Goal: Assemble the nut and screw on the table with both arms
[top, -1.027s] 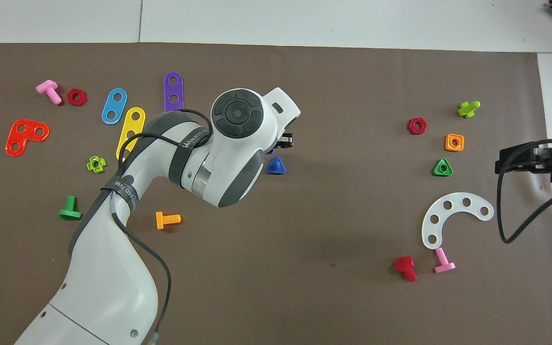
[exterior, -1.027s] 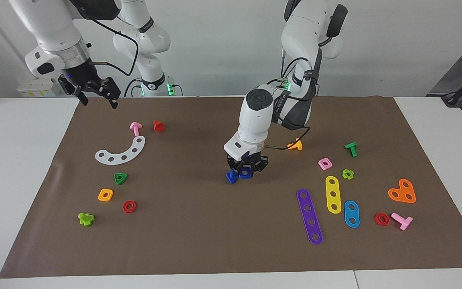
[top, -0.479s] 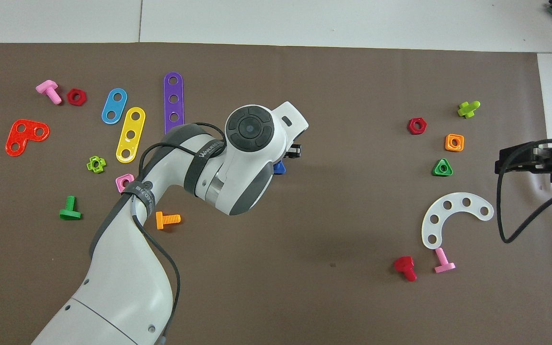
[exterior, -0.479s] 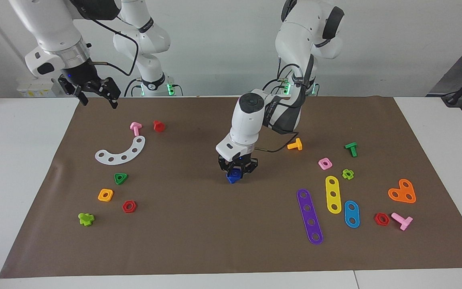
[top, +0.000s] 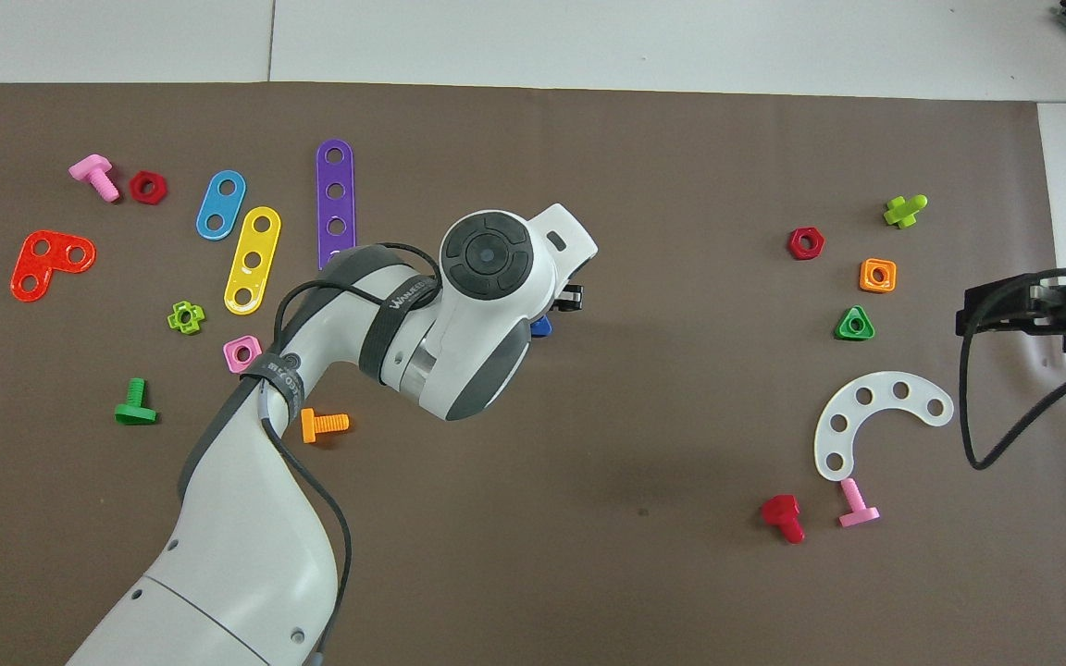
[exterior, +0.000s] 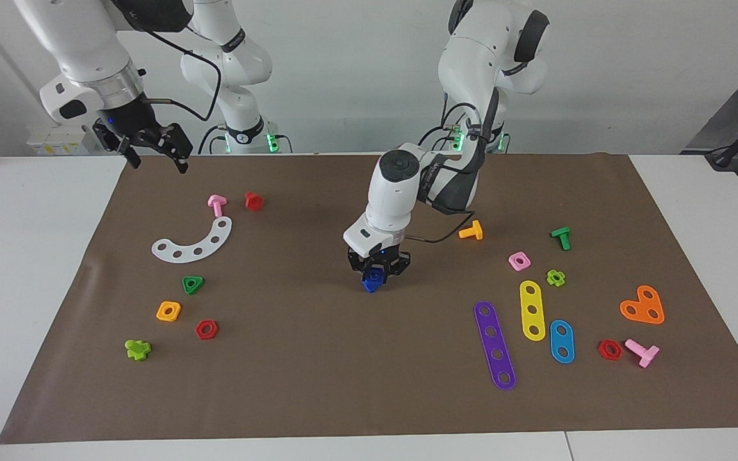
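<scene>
Dark-blue plastic sits at the centre of the facing frame: the left gripper [exterior: 378, 269] is low over the brown mat of the table [exterior: 318, 384], clenched on the nut [exterior: 377, 275], which sits on top of the screw [exterior: 369, 286] (in the overhead frame the arm hides all but a blue corner of the screw [top: 542, 326]). The right gripper [exterior: 151, 146] waits in the air at the upper left of the facing frame, its fingers spread and holding nothing.
</scene>
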{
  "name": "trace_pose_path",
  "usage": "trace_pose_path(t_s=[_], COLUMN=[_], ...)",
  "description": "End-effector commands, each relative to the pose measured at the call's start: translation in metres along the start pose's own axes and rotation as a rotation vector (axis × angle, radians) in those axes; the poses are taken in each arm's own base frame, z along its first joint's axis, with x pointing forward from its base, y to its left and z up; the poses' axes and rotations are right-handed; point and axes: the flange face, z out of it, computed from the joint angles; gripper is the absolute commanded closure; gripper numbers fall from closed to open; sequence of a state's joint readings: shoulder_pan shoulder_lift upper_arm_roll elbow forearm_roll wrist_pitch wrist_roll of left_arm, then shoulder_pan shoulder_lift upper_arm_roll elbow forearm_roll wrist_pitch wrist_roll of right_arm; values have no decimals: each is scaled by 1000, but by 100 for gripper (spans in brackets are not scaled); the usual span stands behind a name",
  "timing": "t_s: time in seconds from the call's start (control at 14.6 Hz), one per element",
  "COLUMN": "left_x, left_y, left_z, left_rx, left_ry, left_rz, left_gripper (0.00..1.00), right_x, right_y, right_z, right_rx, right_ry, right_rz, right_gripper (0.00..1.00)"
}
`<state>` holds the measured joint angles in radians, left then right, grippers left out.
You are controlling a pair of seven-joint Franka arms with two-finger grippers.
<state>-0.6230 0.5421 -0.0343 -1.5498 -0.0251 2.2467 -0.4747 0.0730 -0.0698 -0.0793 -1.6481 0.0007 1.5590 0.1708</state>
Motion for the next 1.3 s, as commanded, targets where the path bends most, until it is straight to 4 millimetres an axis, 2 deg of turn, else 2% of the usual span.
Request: trace_pose_path(t_s=[0.0,0.27,0.75,1.03,1.23], left_x=[-6,-8,-3,-2,-3], left_y=[-3,-2,-4,1,1], left_z=[-1,0,-15,-16,-8], left_rx=[0,4,32,2,-15], left_ry=[-3,-12,-69,-46,-25], left_rz=[-9,-1,-4,-13,-19], left_gripper=[100,100,100,100,100], right_x=[-5,-5,-5,-5,-5], right_y=[3,3,3,3,3], right_z=[-2,-2,-3,-2,-3], right_rx=[23,23,23,23,23], right_ry=[-7,-7,-6,-7,-6], right_rz=[-18,-18,-18,-18,-18], right_gripper=[0,0,0,0,0])
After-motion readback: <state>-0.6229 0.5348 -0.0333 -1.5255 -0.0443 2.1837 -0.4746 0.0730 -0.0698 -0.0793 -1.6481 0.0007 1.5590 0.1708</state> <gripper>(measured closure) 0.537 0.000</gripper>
